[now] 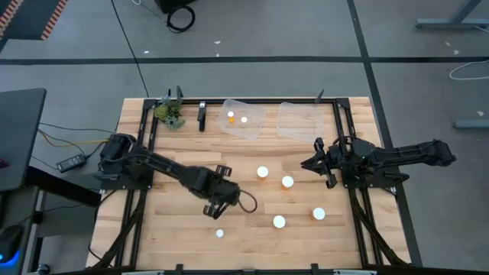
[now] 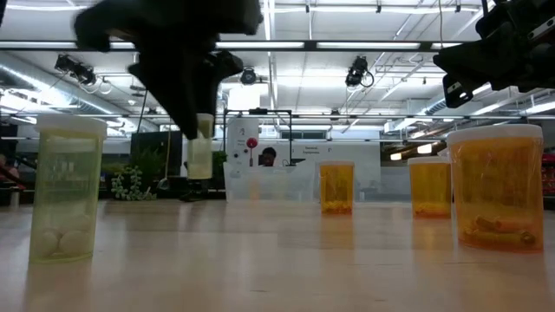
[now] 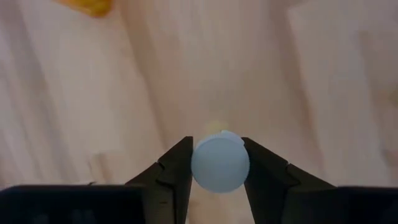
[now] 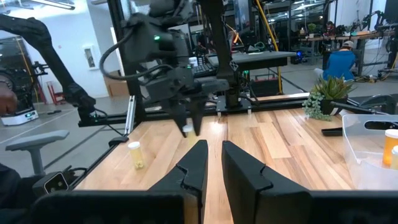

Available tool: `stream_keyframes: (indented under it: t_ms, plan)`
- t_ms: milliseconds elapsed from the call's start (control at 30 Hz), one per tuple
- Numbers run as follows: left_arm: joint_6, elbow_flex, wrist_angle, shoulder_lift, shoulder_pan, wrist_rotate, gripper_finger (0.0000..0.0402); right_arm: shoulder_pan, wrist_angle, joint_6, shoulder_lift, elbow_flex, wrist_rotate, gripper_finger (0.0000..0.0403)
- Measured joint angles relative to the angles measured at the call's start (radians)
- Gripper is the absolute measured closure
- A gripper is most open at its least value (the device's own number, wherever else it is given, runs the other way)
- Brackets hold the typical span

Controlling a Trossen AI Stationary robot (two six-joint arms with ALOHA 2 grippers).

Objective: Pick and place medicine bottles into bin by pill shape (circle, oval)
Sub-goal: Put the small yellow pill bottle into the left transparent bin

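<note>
High view shows the sorting partly done: two small bottles point(image 1: 237, 118) already sit in the left of two clear bins point(image 1: 246, 131) at the far edge of the counter point(image 1: 168, 229), while the right bin point(image 1: 302, 122) looks empty. Four wider bottles point(image 1: 287, 182) stand loose on the right half of the counter, and one tiny bottle point(image 1: 220, 233) stands alone near the front edge.

An eighth one is in hand: the left claw point(image 3: 219, 167) pinches a tiny bottle point(image 3: 220, 163) by its white cap, and the low view shows it hanging clear of the wood below the fingers. I judge this to be the carry toward a bin.

By that count two are binned, one is in transit, and five remain on the counter.

At the right side, the right claw point(image 4: 213, 163) hovers with its fingers slightly apart, gripping nothing. A green plant point(image 1: 170, 114) sits at the far left corner.
</note>
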Motion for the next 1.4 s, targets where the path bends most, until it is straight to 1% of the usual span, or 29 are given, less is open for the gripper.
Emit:
stream_keyframes:
  t_ms: [200, 333, 467, 633, 767, 1000, 1233, 1400]
  plan:
    - [0.147, 0.000, 0.050, 0.000, 0.107, -0.018, 0.0269, 0.000, 0.000, 0.000, 0.000, 0.000, 0.000, 0.0349]
    - [0.240, 0.000, 0.082, 0.000, 0.183, -0.019, 0.0271, 0.000, 0.000, 0.000, 0.000, 0.000, 0.000, 0.0349]
    - [0.330, 0.000, 0.088, 0.000, 0.250, -0.018, 0.0274, 0.000, 0.000, 0.000, 0.000, 0.000, 0.000, 0.0349]
    - [0.435, 0.000, 0.103, 0.000, 0.325, -0.018, 0.0265, 0.000, 0.000, 0.000, 0.000, 0.000, 0.000, 0.0349]
    - [0.531, 0.000, 0.145, 0.000, 0.376, -0.018, 0.0264, 0.000, 0.000, 0.000, 0.000, 0.000, 0.000, 0.0349]
    - [0.716, 0.000, 0.193, 0.001, 0.454, -0.017, 0.0273, 0.000, 0.000, 0.000, 0.000, 0.000, 0.000, 0.0349]
    - [0.837, 0.000, 0.270, 0.001, 0.519, -0.018, 0.0264, 0.000, 0.000, 0.000, 0.000, 0.000, 0.000, 0.0349]
    - [0.925, 0.000, 0.339, 0.001, 0.556, -0.020, 0.0269, 0.000, 0.000, 0.000, 0.000, 0.000, 0.000, 0.0349]
